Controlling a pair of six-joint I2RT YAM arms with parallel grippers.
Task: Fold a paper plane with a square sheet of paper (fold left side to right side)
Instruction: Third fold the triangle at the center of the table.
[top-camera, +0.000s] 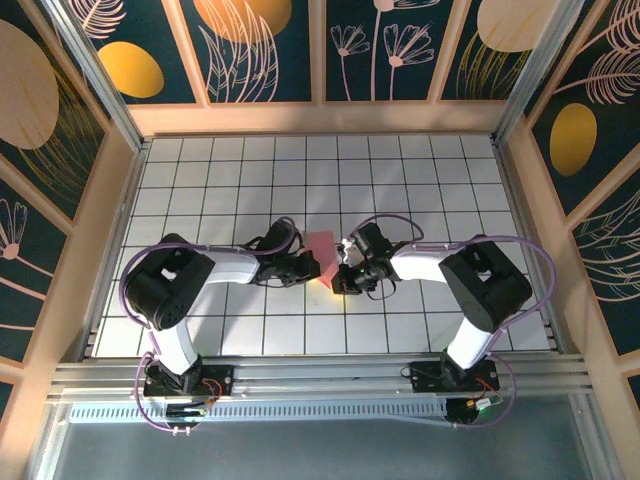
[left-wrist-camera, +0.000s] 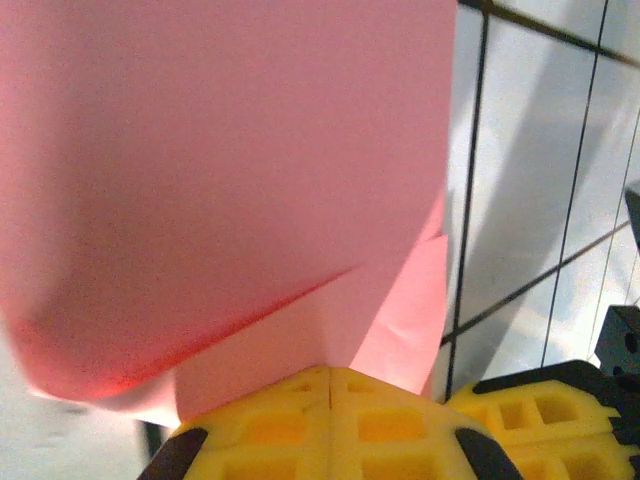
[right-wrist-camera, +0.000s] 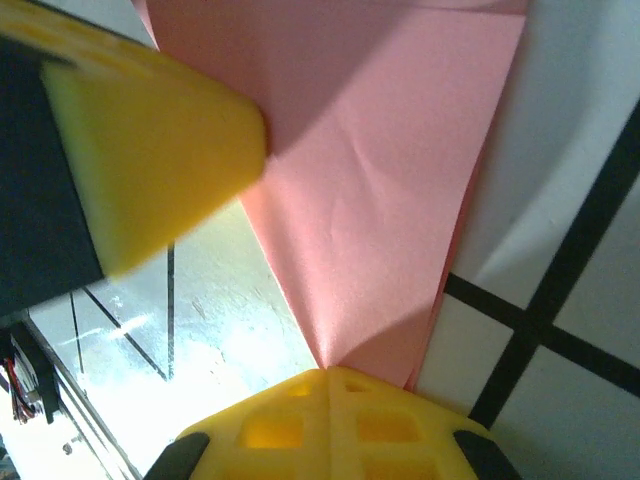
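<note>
The salmon-pink square sheet of paper (top-camera: 322, 250) is folded into overlapping layers and sits at the table's middle between both grippers. In the left wrist view the paper (left-wrist-camera: 230, 180) curves up close to the lens, a diagonal crease crossing it. My left gripper (left-wrist-camera: 330, 374) is shut, its yellow fingertips pressing on the paper's left side. In the right wrist view the paper (right-wrist-camera: 380, 180) narrows to a point, and my right gripper (right-wrist-camera: 325, 373) is shut on that point. From above, the left gripper (top-camera: 308, 268) and the right gripper (top-camera: 343, 277) nearly touch at the paper's near end.
The white grid table (top-camera: 420, 180) stretches behind and to both sides, boxed in by wooden walls (top-camera: 320, 118). The left gripper's yellow finger (right-wrist-camera: 150, 130) crowds the upper left of the right wrist view. The right gripper's finger (left-wrist-camera: 545, 405) shows at the lower right of the left wrist view.
</note>
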